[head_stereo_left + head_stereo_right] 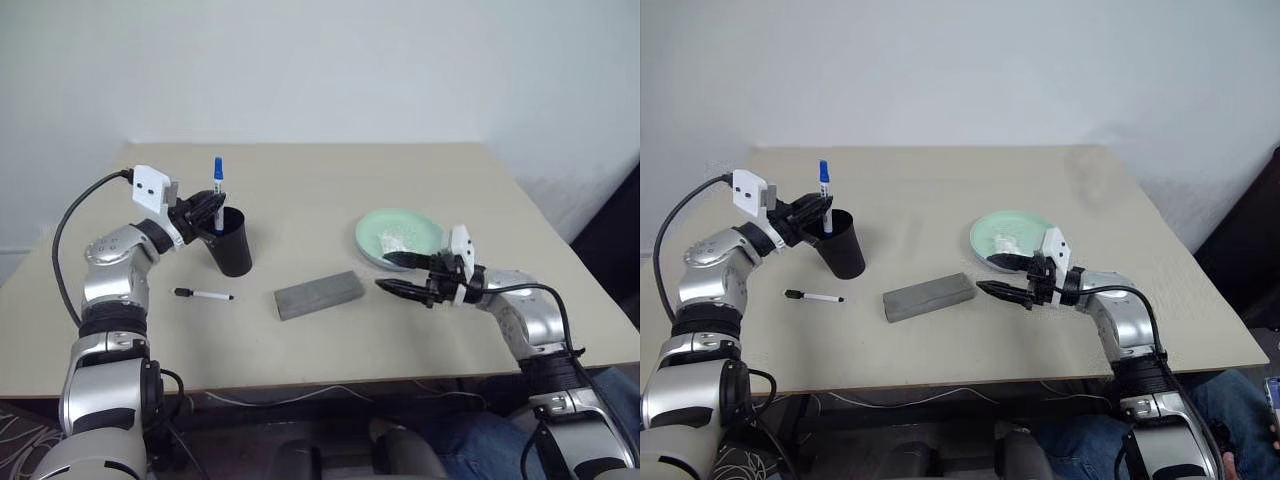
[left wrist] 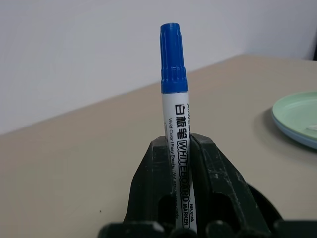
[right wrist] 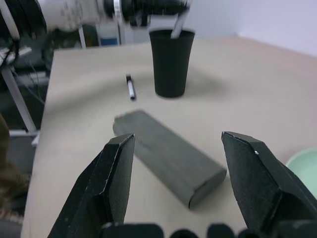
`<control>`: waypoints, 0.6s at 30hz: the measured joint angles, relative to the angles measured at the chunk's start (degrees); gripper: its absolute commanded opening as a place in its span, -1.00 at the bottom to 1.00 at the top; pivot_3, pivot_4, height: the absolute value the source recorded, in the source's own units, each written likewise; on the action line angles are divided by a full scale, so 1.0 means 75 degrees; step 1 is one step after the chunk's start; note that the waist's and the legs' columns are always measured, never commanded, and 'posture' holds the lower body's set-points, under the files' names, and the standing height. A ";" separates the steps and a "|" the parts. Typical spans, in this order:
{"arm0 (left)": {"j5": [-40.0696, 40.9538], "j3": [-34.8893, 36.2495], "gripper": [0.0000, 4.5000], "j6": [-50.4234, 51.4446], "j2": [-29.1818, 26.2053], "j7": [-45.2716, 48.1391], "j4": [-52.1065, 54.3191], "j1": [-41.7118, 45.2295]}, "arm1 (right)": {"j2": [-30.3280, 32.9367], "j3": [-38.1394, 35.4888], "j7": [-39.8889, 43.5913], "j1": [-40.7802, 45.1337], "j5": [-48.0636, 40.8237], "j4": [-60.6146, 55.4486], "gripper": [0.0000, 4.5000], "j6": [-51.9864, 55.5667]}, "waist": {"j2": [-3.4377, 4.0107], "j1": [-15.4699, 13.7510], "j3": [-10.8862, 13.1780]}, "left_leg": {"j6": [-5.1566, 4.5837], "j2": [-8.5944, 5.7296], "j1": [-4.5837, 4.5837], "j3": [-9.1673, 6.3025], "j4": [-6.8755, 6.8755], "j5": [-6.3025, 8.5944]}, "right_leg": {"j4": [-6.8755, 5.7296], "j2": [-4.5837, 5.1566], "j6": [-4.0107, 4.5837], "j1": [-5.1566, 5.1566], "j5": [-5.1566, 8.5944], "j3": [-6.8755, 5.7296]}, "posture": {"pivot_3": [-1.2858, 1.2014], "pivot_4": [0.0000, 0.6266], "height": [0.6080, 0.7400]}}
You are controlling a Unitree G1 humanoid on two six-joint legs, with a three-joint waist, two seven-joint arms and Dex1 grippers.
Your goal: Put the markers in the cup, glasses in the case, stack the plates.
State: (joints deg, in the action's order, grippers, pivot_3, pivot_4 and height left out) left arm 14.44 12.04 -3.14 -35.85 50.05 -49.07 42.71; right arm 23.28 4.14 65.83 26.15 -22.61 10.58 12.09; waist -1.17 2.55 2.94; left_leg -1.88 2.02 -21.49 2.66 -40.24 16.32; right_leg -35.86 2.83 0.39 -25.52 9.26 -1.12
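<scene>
Over cup (image 1: 232, 243), L pincer (image 1: 213, 212) clamps blue-cap marker (image 1: 217, 180); R pincer (image 1: 402, 272) part open, empty.

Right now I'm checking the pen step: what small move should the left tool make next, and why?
Probably lower a little further, then open. The left tool is shut on the blue-capped white whiteboard marker, held upright with its lower end already inside the rim of the black tapered plastic cup. Released there, it should drop into the cup. The other thin white marker with a dark tip lies on the beige table.
</scene>
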 measured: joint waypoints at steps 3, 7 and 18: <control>-0.0025 0.0005 -0.96 -0.0128 0.0083 -0.0037 -0.0250 0.0010 | 0.0001 -0.0034 -0.0007 0.0017 -0.0055 -0.0014 0.36 0.0083 | 0.0000 -0.0002 0.0000 | 0.0000 0.0000 -0.0002 0.0000 0.0000 0.0000 | 0.0001 0.0001 0.0000 0.0000 0.0000 -0.0001 | 0.03 -1.00 0.71; -0.0025 0.0006 -0.64 -0.0251 0.0237 -0.0041 -0.0479 0.0055 | 0.0001 -0.0034 -0.0007 0.0017 -0.0055 -0.0014 0.36 0.0087 | 0.0000 0.0002 0.0000 | 0.0000 0.0000 -0.0002 0.0001 0.0000 0.0000 | 0.0001 0.0002 0.0000 -0.0001 0.0000 -0.0001 | 0.03 -1.00 0.71; -0.0002 0.0098 0.74 -0.0352 0.0290 -0.0066 -0.0766 0.0185 | 0.0003 -0.0018 -0.0007 0.0016 -0.0052 -0.0015 0.36 0.0086 | 0.0000 0.0001 0.0000 | 0.0000 0.0000 -0.0002 -0.0001 0.0000 0.0000 | 0.0001 0.0002 -0.0001 -0.0001 0.0000 -0.0004 | 0.03 -1.00 0.71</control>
State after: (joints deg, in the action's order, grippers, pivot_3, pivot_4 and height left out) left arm 14.42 12.77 -5.78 -33.68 49.56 -54.81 44.09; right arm 23.31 4.01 65.77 26.26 -23.00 10.46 12.73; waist -1.18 2.55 2.94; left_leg -1.88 2.02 -21.51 2.65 -40.24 16.32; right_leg -35.85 2.84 0.38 -25.52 9.25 -1.14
